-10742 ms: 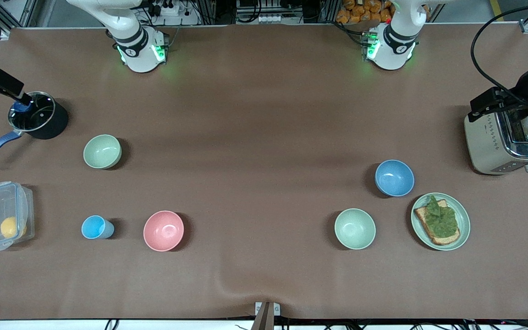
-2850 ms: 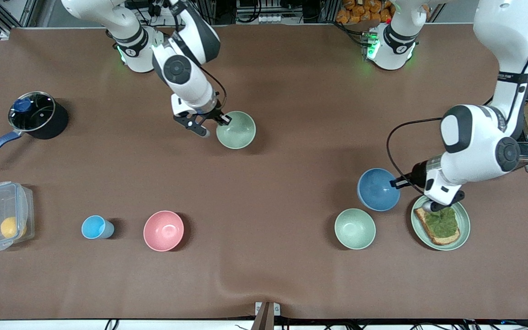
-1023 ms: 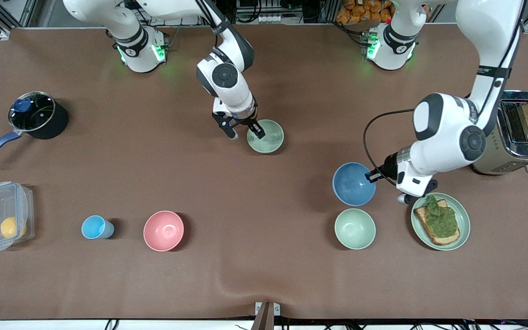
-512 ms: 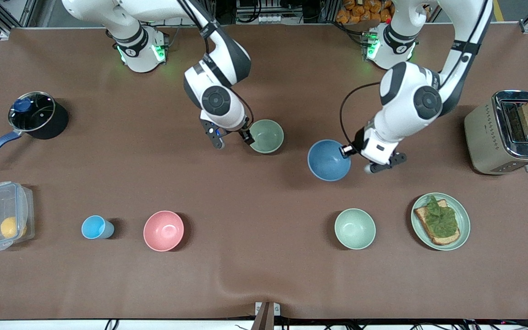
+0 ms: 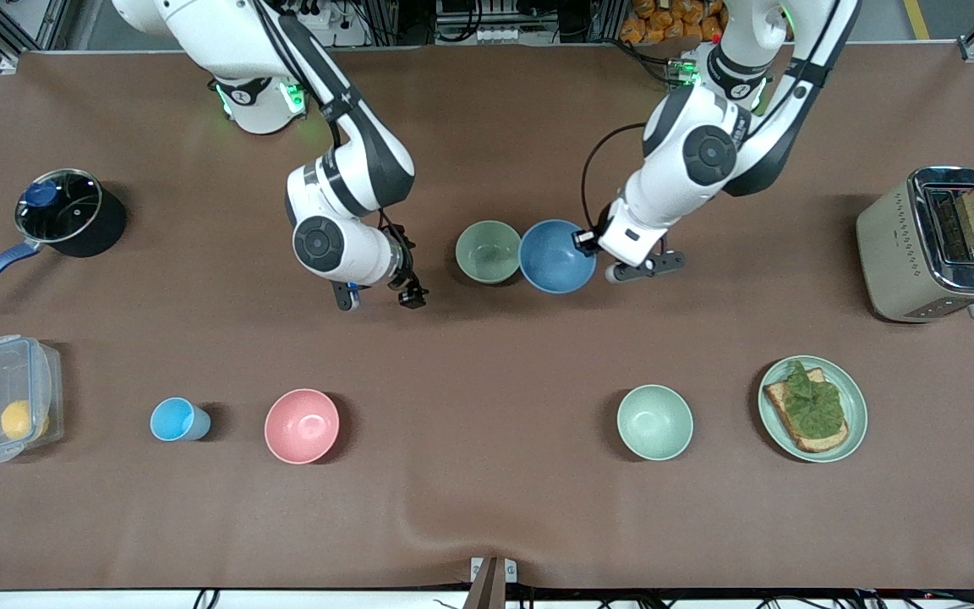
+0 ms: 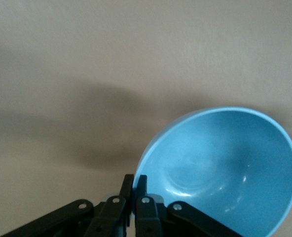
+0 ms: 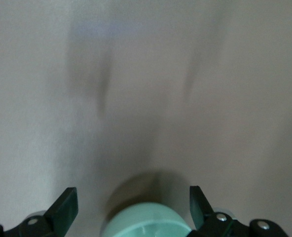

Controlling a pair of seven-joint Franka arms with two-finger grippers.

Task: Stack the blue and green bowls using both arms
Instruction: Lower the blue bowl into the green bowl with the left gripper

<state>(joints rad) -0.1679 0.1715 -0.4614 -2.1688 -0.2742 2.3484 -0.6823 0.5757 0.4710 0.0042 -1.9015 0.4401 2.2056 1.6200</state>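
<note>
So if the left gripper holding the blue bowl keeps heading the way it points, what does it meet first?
Probably the green bowl: the left gripper is shut on the blue bowl, whose leading edge already nearly meets it. Height is unclear, so it may pass above.

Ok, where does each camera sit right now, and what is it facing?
Front view: high across the table, facing both arms; right gripper open over bare table, left gripper gripping the blue bowl beside the green bowl.
Left wrist view: looks down on the blue bowl; closed fingers show.
Right wrist view: looks past open fingers at the green bowl.
Each bowl appears in two views.
</note>
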